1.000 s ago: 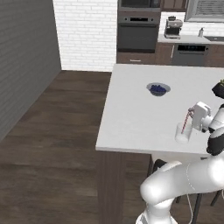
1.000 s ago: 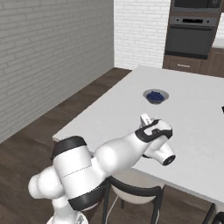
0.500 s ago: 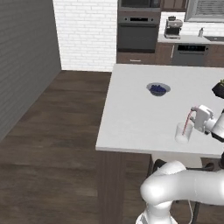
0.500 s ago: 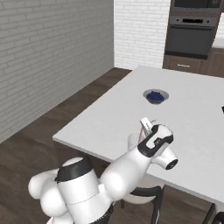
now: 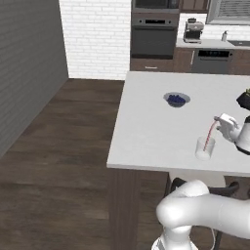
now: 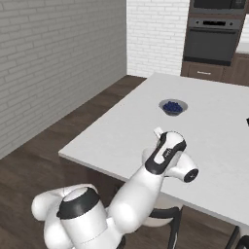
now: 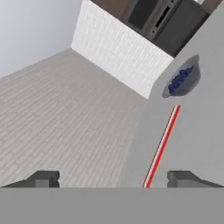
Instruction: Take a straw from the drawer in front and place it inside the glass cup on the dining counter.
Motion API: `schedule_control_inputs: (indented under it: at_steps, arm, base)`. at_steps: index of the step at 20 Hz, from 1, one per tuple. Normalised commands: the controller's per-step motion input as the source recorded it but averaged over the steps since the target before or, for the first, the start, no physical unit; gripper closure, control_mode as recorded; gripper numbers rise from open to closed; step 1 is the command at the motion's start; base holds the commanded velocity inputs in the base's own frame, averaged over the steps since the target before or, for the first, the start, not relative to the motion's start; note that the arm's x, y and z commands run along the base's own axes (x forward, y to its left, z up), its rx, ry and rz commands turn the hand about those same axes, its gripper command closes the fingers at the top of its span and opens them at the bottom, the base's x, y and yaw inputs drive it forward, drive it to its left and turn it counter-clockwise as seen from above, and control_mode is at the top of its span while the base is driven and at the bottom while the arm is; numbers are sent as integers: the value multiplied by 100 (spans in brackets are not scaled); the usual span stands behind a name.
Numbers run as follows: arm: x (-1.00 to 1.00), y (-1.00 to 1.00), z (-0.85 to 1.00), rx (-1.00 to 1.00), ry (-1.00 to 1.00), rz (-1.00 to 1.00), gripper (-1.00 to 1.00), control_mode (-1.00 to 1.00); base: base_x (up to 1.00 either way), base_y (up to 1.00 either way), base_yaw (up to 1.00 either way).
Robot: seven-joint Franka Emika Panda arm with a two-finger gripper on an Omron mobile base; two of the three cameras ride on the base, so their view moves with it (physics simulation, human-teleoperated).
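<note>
Left base view: thin red-pink straw [image 5: 210, 135] is standing tilted in the small clear glass cup [image 5: 204, 148] on the long white dining counter [image 5: 146, 132], w/ the gripper [image 5: 222, 122] right by its top end. Shallow blue bowl [image 5: 176, 99] sits well apart.

Right base view: arm blocks the cup.

Hand view: fingertips [image 7: 43, 179] spread wide, straw running free between them. A sec ago they were pinched shut, so it's been let go. Imo task's basically done.
</note>
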Motion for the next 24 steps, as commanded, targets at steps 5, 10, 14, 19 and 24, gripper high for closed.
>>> schedule_control_inputs:
  at_steps: [5, 10, 14, 19, 24]
  arm:
    - [-44, 0, 74, -20, 11, -14, -100, -100]
    - [-60, 0, 91, -16, 30, -14, -100, -100]
    - [-52, 25, 100, -17, 44, -10, -100, -100]
    - [-34, 59, 96, -21, 57, -6, -100, -100]
    - [-20, 83, 33, -25, 68, -1, -100, -100]
  base:
    - [0, 0, 0]
    - [0, 0, 0]
    - [0, 0, 0]
    - [0, 0, 0]
    - [0, 0, 0]
